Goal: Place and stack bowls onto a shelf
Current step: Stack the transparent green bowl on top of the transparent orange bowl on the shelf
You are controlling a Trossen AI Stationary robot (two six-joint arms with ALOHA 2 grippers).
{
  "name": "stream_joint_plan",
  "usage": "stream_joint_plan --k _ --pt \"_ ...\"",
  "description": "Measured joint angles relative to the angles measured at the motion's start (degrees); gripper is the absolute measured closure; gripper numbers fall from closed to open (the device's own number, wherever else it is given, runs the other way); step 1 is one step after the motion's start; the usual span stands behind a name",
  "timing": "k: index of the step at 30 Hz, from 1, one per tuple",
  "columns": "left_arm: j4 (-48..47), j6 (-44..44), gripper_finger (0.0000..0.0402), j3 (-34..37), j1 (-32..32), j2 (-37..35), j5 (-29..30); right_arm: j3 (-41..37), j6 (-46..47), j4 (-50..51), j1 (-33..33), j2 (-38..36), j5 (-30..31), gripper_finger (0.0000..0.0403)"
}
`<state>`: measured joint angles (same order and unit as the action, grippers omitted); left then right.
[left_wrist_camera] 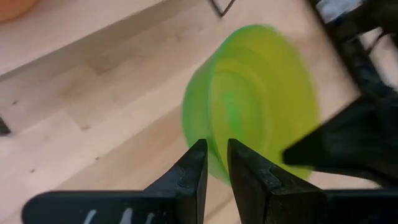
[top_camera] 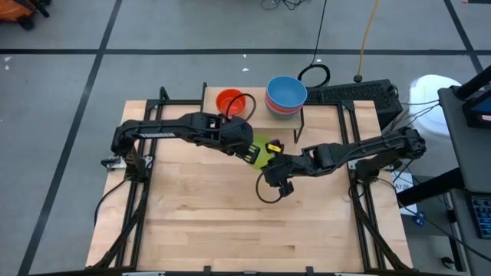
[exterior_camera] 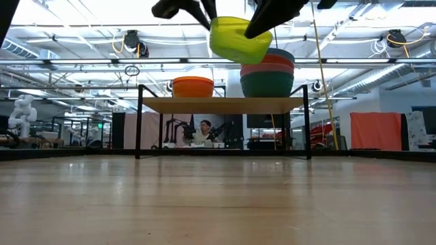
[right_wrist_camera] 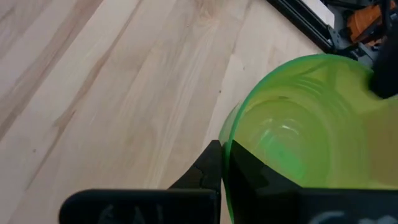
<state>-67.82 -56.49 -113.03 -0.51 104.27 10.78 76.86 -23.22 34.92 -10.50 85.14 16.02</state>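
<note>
The green bowl (top_camera: 261, 152) hangs in the air above the bench (top_camera: 199, 222), clamped by the rim in the right claw only: the left claw (top_camera: 254, 153) is around the rim on the other side, not yet closed. The shelf (exterior_camera: 225, 105) lies beyond it, with the orange bowl (exterior_camera: 193, 86) and a stack topped by the blue bowl (top_camera: 286, 92). Both arms are equally near.

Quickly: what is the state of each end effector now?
Left end effector: slightly open around the green bowl's rim.
Right end effector: closed on the same bowl's rim.

The shelf (exterior_camera: 225, 105) (on the table (top_camera: 207, 207)) bears an orange bowl (exterior_camera: 193, 86) beside a stack (exterior_camera: 267, 73).
</note>
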Motion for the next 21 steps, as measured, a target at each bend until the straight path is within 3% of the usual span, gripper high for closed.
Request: stream_joint_plan --k 10,15,21 --pt "0.8 9.7 0.0336 0.0 0.2 1.3 -0.4 0.0 0.2 0.0 -1.2 0.0 0.2 0.0403" --pt "-0.2 12.3 0.0386 0.0 0.5 1.3 -0.3 0.0 0.2 -2.0 -1.2 0.0 -1.8 0.0403" --pt "-0.2 14.3 0.0396 0.0 0.4 1.3 0.0 0.0 3.6 -5.3 -1.2 -0.7 -5.4 0.0403"
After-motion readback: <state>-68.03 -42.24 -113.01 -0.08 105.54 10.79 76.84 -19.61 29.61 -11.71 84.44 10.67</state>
